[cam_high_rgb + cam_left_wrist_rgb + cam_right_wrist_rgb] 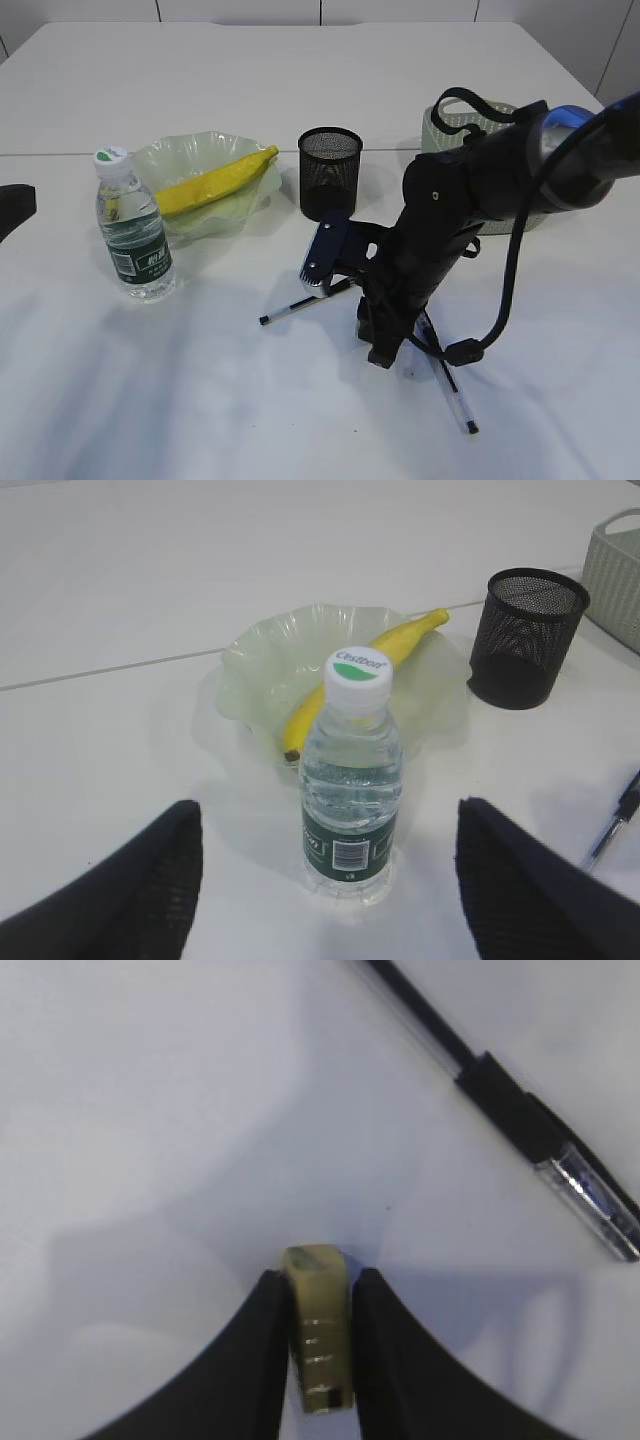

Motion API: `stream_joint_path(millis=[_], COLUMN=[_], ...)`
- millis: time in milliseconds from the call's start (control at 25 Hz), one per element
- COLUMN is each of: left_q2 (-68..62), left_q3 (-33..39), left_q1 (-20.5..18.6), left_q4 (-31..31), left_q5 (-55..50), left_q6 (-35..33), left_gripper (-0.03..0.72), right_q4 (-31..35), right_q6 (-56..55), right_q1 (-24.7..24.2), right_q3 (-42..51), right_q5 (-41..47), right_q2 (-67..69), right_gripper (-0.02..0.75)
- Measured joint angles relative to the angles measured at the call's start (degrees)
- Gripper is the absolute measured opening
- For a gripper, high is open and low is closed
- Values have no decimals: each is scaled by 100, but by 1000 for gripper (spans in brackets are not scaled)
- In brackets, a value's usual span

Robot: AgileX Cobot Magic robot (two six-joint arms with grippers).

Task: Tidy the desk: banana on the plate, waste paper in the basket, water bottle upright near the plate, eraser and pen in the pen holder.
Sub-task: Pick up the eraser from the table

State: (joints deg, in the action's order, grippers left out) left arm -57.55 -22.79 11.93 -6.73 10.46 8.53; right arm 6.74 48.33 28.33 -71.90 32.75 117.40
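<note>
We see a wide white bench [300, 420] with most of the tidying already in place. The right arm, the biggest shape, reaches down to the bench front of centre, and its right end effector [320, 1345] is clamped on a small yellowish eraser [318, 1340], both fingers touching its sides, low at the surface. Behind that arm a pale woven basket [450, 120] sits at the right; we cannot see whether paper lies inside. At the left a light green ruffled plate [250, 660] carries the banana [340, 685], and just in front of it the water bottle [350, 810] stands upright, cap on, so those items look settled. The left end effector [320, 880] hangs apart, fingers wide on either side of the bottle without touching it. The black mesh pen holder [329, 170] stands just right of the plate, its mouth unobstructed. Two pens lie flat: one pen [300, 305] left of the right arm, another pen [455, 395] to its right. We judge the path up to the holder fairly open, though the nearby pens crowd the eraser.
</note>
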Motion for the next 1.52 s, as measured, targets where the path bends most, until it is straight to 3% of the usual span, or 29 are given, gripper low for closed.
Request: stream_joint_path(millis=[200,1520], left_q2=[0,0], left_q3=[0,0], left_q1=[0,0], left_q4=[0,-9], left_q5=[0,0], left_q6=[0,0], left_gripper=[560,550], right_q4=[0,173], right_q6=[-61,-1561], right_q1=[0,0], right_q3=[-15,-921], right_q5=[99,1157], right_q2=[0,-677], right_gripper=[121,70])
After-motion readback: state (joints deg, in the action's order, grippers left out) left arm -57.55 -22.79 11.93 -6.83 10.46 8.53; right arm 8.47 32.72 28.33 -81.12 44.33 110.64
